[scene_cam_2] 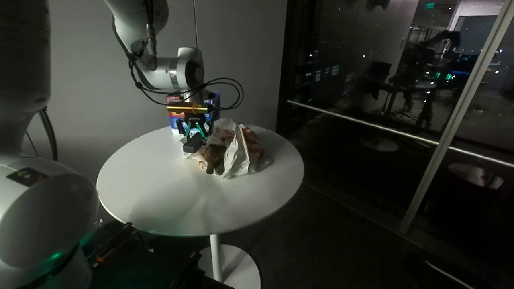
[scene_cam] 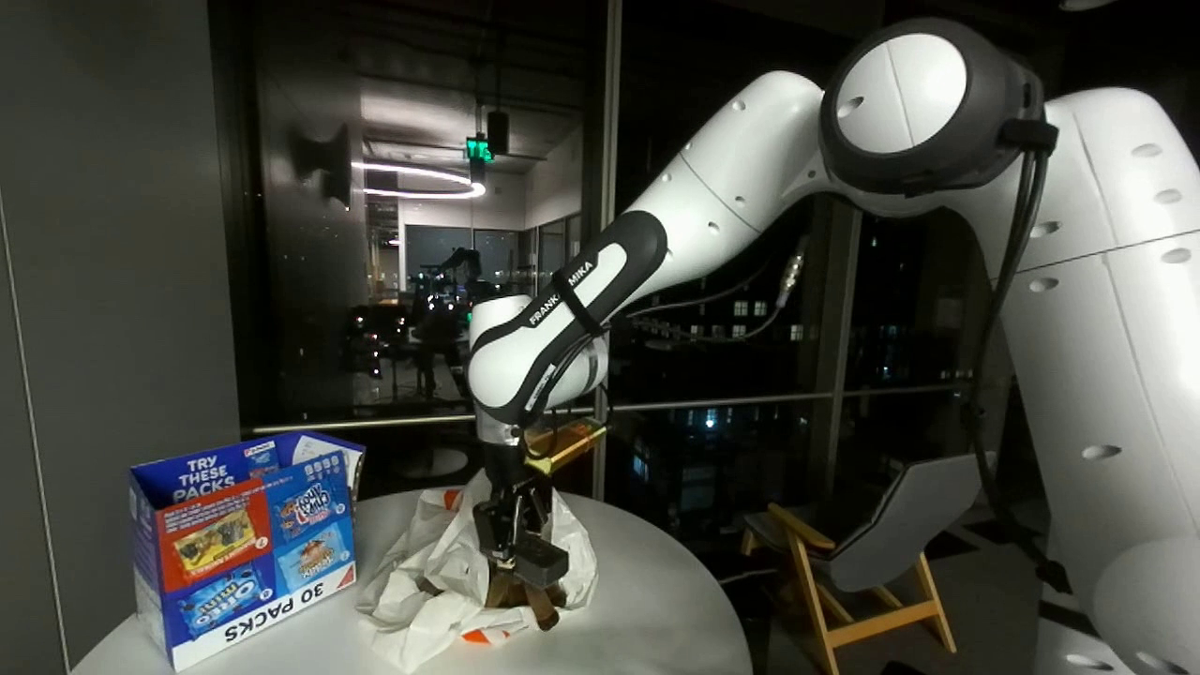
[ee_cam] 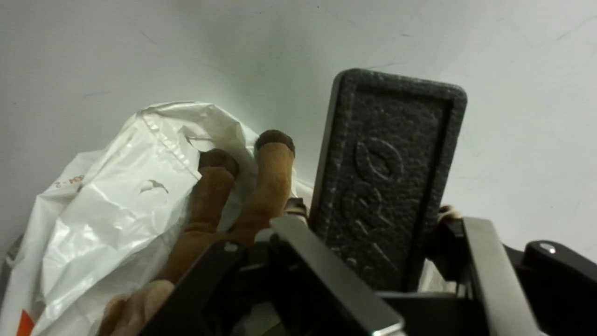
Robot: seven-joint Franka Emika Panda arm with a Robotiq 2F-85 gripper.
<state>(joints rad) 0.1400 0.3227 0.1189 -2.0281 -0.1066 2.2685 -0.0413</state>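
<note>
The end effector (ee_cam: 373, 215) grips a dark block (ee_cam: 396, 154); a white bag (ee_cam: 112, 214) partly hides a brown plush (ee_cam: 268, 186).

One gripper (ee_cam: 373, 213) here, two fingers (ee_cam: 496, 275) on it, and that's one dark block (ee_cam: 392, 182)! Count one white plastic bag (ee_cam: 126, 210), one brown soft toy (ee_cam: 196, 242), two dark-tipped legs (ee_cam: 273, 172) showing in the wrist view! Over to an exterior view: one snack box (scene_cam: 248, 562), four snack pictures (scene_cam: 216, 548) on its front, one round table (scene_cam: 666, 609), one wood-framed chair (scene_cam: 900, 534), one robot arm (scene_cam: 712, 197)!
</note>
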